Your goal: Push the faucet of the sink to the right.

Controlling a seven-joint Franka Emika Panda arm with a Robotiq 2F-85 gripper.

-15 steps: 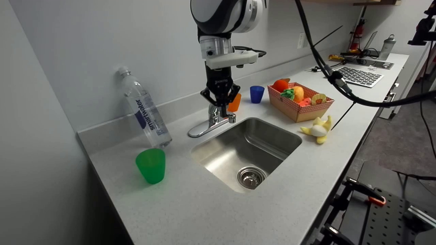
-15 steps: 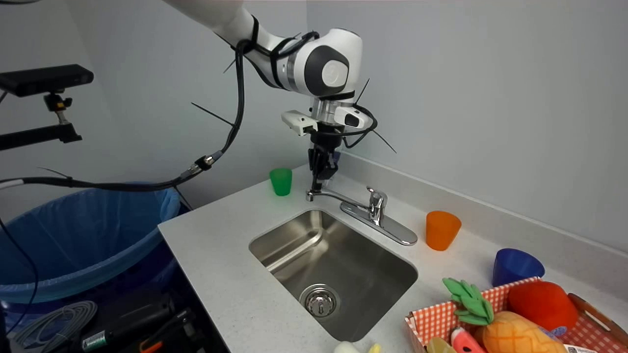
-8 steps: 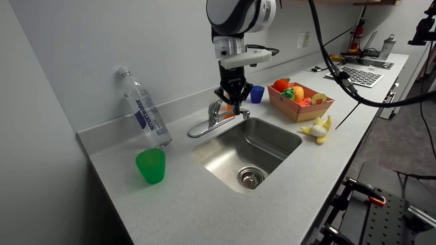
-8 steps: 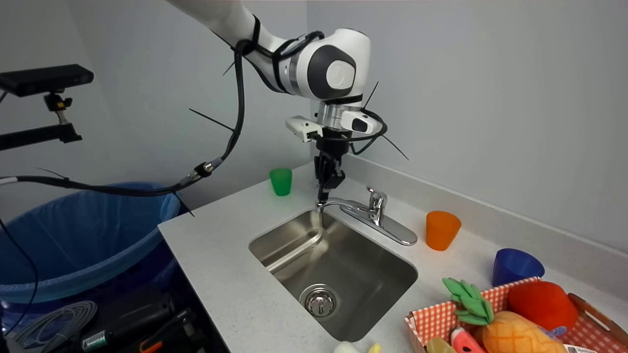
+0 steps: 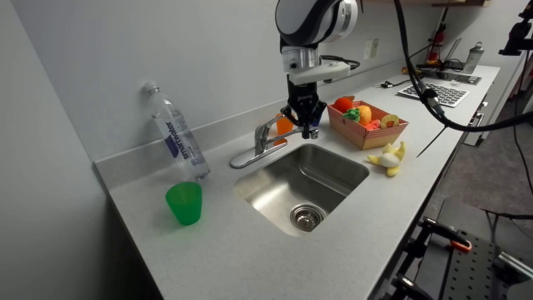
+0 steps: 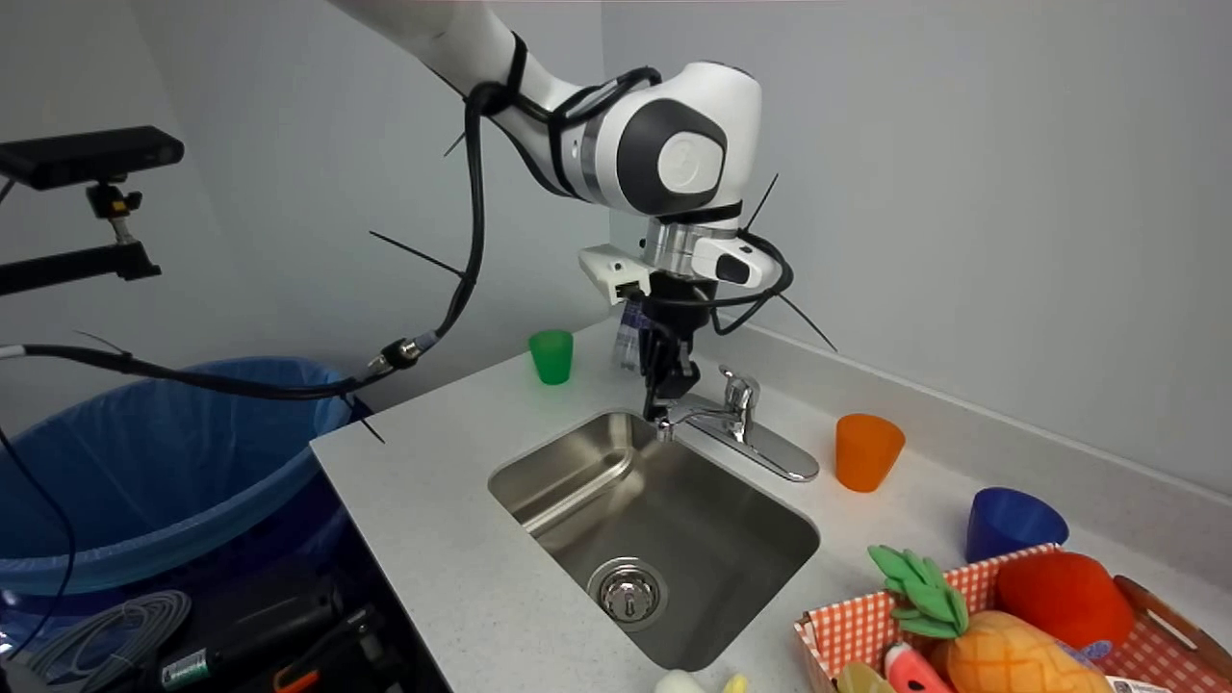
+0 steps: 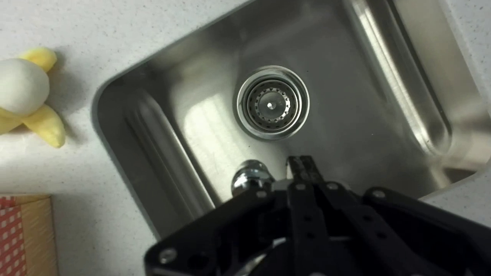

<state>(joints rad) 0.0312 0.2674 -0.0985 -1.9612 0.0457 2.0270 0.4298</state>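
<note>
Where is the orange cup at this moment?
In an exterior view, the orange cup sits on the counter just to the right of the faucet, between it and the blue cup.

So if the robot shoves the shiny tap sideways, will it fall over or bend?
Probably neither. The tap stands on a long flat base, so I doubt it tips. Its spout looks like hard metal, so it'll likely swing round rather than bend. The shiny surface may be slippery, so the shut gripper could skid on it.
</note>
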